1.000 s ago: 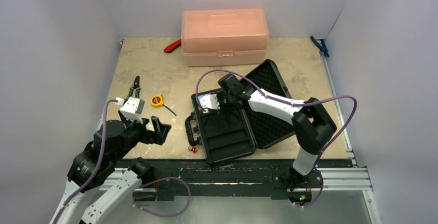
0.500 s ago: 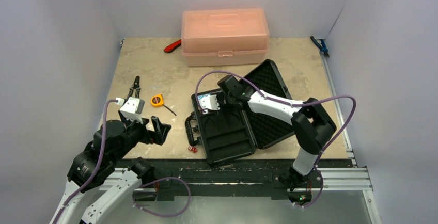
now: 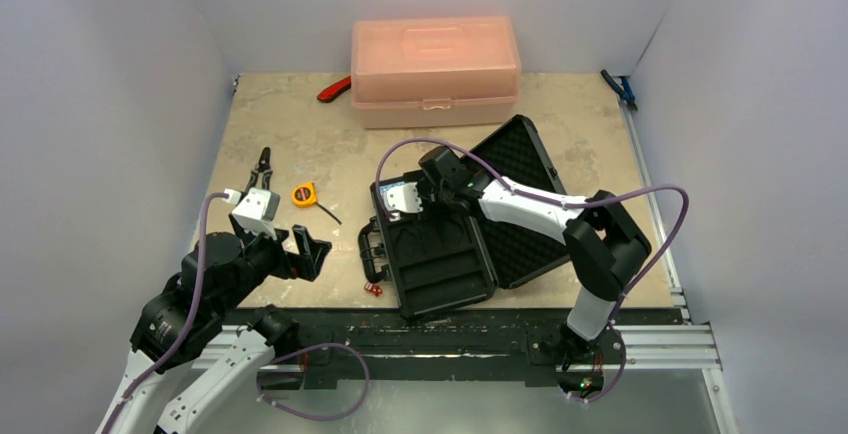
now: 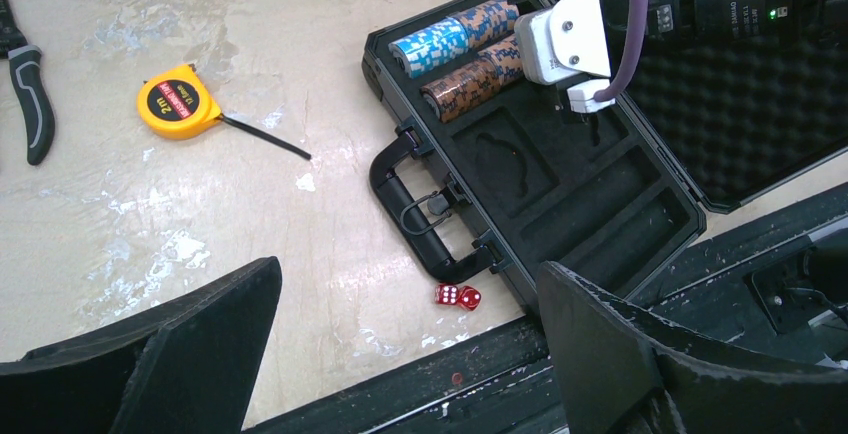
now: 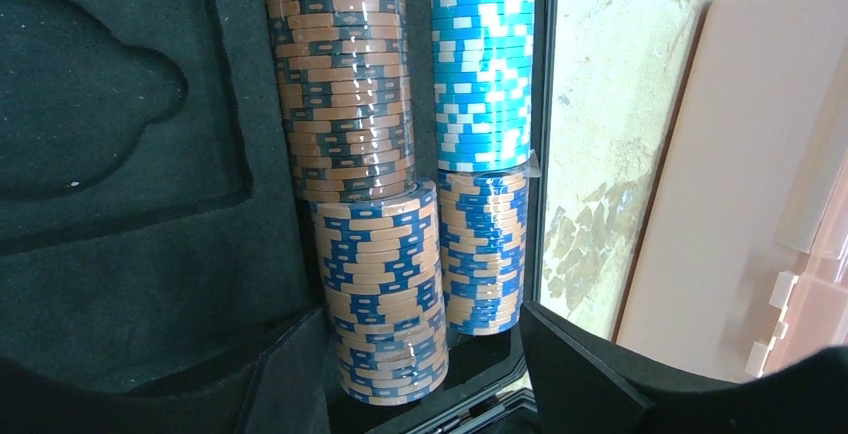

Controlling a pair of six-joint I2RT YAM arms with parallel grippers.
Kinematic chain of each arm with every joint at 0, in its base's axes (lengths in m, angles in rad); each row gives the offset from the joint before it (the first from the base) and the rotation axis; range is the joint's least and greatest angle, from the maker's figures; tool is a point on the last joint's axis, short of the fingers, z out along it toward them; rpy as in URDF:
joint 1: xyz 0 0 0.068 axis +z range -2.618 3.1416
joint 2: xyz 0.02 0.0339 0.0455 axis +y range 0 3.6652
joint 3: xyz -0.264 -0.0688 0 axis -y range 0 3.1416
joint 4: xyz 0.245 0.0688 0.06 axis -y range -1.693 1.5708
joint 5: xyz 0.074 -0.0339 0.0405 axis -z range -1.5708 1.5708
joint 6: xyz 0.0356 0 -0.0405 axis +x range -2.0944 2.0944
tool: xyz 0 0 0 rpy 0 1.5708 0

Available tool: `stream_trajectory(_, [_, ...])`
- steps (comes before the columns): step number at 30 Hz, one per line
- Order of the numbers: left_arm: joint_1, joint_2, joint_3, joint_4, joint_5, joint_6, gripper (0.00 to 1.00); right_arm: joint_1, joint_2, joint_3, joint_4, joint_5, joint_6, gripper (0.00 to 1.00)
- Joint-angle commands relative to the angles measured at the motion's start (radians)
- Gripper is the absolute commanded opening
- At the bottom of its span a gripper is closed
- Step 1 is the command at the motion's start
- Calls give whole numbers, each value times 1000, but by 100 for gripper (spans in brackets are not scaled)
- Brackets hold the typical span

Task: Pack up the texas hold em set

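The black foam-lined briefcase (image 3: 445, 254) lies open mid-table, with its lid (image 3: 530, 204) folded to the right and its handle (image 4: 410, 209) toward the left. Several chip stacks lie in its far grooves: a reddish-brown one (image 5: 345, 74), a light blue one (image 5: 483, 54) and two tan-and-blue ones (image 5: 385, 294). My right gripper (image 5: 430, 374) hovers open over the tan-and-blue stacks and holds nothing; it also shows in the top view (image 3: 410, 199). Two red dice (image 4: 457, 297) lie on the table by the handle. My left gripper (image 4: 410, 354) is open and empty to the left of them, near the front edge.
A translucent pink box (image 3: 435, 69) stands at the back. A yellow tape measure (image 3: 304, 194) and black pliers (image 3: 262, 164) lie at the left. A red-handled tool (image 3: 335, 89) lies beside the pink box. A blue tool (image 3: 620, 89) lies at the back right.
My right gripper has opened wider over the chip stacks. The left arm has not moved.
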State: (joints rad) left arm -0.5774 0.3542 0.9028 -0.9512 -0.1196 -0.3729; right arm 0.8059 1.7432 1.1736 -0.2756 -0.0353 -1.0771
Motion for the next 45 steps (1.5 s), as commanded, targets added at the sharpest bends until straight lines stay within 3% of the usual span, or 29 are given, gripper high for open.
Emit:
stream_trajectory(1, [-4,12,-2,28,-4,26,100,33,-48,7,73,-70,29,74])
stream_trajectory(17, [-3,20,1,29,-6,26,100,41,-218,-39,107,-131,133,81])
stream_trajectory(21, [-3,24,0,27,-13,25,100,41,-283,-66,230,-140,257,83])
stream_trajectory(25, [-3,23,1,24,-19,21,100,41,-293,-99,426,24,541,81])
stream_trajectory(28, [-4,22,-1,24,-21,20,100,27,-244,-58,394,175,786,75])
stream_trajectory(31, [-3,23,-1,24,-21,20,100,11,-179,20,242,277,1025,71])
stream_trajectory(34, [-3,23,-1,23,-21,19,100,-17,-148,42,135,342,1207,60])
stream_trajectory(38, [-3,17,-1,22,-22,18,100,-66,-173,-31,131,281,1297,47])
stream_trajectory(45, [-4,19,-1,24,-20,19,100,-144,-160,-76,103,265,1338,4])
